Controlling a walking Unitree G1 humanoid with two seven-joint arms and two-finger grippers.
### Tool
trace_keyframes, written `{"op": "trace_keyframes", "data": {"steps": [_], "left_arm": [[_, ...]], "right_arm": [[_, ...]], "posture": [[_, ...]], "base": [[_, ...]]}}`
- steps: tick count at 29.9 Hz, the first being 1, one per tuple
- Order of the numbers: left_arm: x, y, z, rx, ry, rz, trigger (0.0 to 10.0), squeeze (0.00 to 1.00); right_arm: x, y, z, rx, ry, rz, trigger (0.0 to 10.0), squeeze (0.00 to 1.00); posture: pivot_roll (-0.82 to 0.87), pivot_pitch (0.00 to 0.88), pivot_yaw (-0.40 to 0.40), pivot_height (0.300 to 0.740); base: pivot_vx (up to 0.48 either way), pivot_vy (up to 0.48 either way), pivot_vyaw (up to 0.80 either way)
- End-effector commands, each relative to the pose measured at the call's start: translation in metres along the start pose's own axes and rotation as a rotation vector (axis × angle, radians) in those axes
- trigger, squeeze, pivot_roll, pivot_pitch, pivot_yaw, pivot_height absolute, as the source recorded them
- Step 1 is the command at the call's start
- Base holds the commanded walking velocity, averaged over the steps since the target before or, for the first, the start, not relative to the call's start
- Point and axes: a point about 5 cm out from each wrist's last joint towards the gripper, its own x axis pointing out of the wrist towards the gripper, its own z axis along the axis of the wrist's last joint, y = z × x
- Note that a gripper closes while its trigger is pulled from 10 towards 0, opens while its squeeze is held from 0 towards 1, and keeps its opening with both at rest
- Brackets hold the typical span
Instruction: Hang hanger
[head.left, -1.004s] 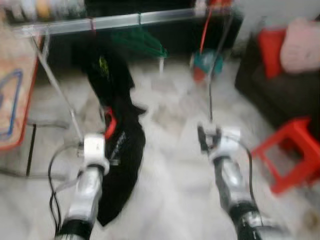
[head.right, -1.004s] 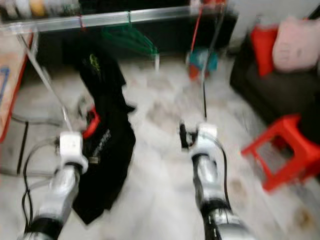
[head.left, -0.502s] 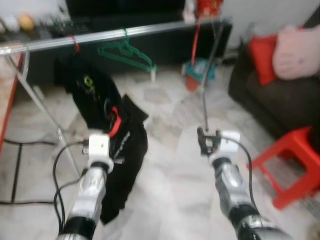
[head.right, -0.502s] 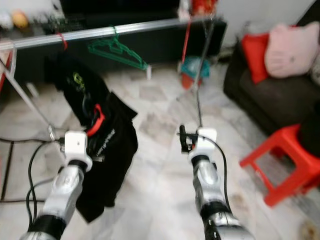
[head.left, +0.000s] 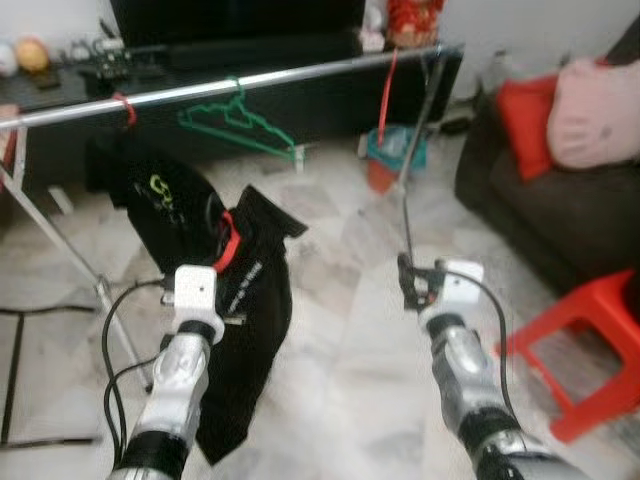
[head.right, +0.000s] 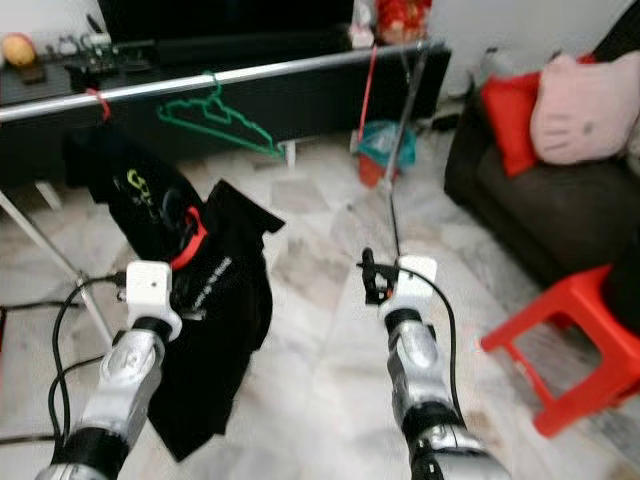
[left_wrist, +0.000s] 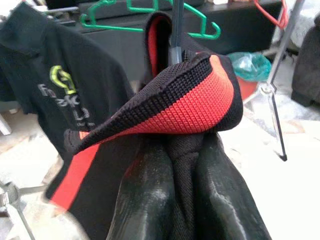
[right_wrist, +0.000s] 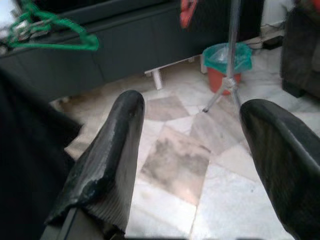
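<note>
A silver clothes rail (head.left: 300, 75) runs across the far side. On it hang an empty green hanger (head.left: 240, 125) and a black shirt with a green logo (head.left: 150, 190) on a red hook. My left gripper (left_wrist: 187, 165) is shut on a black garment with a red collar (head.left: 250, 310), which dangles toward the floor below the rail. A thin grey hanger hook (left_wrist: 175, 30) rises from the collar. My right gripper (right_wrist: 195, 105) is open with nothing between its fingers, out over the floor to the right of the garment.
The rack's slanted legs (head.left: 60, 240) stand at the left and its upright post (head.left: 415, 140) at the right. A teal and red bin (head.left: 385, 150) sits behind the post. A dark sofa with cushions (head.left: 560, 200) and a red stool (head.left: 600, 350) are on the right.
The whole view has shifted and sharpened as the camera moved; the rail and green hanger now sit lower, the hanger also further left. Both arms keep the same pose, the left still holding the garment.
</note>
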Motion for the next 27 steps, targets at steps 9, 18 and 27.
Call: {"op": "trace_keyframes", "data": {"steps": [9, 18, 27], "left_arm": [[0.0067, -0.0134, 0.0136, 0.001, -0.057, -0.046, 10.0, 0.0], [0.0057, -0.016, 0.0136, 0.002, -0.055, -0.058, 10.0, 0.0], [0.0067, -0.0176, 0.0161, 0.008, -0.064, -0.066, 10.0, 0.0]], "right_arm": [[-0.0027, -0.0127, -0.0001, -0.01, 0.001, -0.044, 10.0, 0.0], [-0.003, -0.0126, -0.0017, -0.014, 0.013, -0.045, 10.0, 0.0], [-0.0027, -0.0104, -0.0017, -0.013, 0.012, -0.042, 10.0, 0.0]], "posture": [[0.01, 0.082, -0.04, 0.74], [0.01, 0.084, -0.042, 0.74], [0.01, 0.082, -0.043, 0.74]], "base": [[0.393, 0.0, -0.06], [0.404, 0.0, 0.0], [0.41, 0.0, 0.0]]}}
